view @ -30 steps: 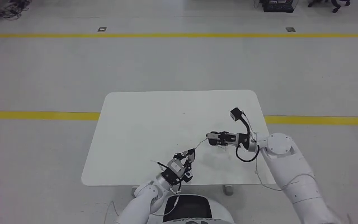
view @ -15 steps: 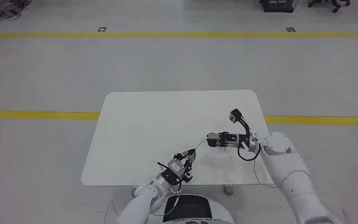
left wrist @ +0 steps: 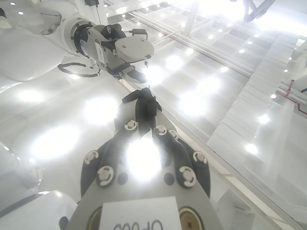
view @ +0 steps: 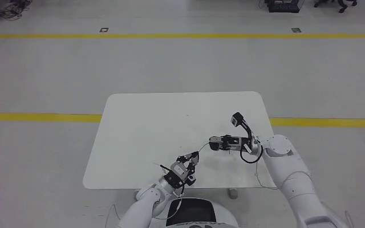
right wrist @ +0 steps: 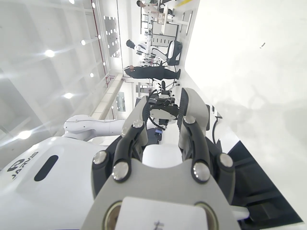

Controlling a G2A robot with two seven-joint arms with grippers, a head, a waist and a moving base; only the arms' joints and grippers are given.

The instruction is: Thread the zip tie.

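Note:
The zip tie [view: 203, 147] is a thin dark strand above the white table [view: 148, 125], near its front edge. My left gripper [view: 193, 159] is shut on its lower end, fingers pinched together around it [left wrist: 144, 96]. The strand rises toward my right gripper [view: 211, 142], which lies level and points at the left one. In the right wrist view its fingers [right wrist: 189, 106] stand apart and open, with the left gripper [right wrist: 163, 106] showing through the gap. From the left wrist view the right gripper [left wrist: 136, 76] hangs just beyond the left fingertips. Whether the strand's tip touches the right fingers is not visible.
The tabletop carries nothing else, and both grippers work close to its front edge. Yellow floor lines run behind the table. People and another robot stand far off in the room.
My right gripper has crept a little toward the left gripper. The left arm has kept still with the zip tie in its grip.

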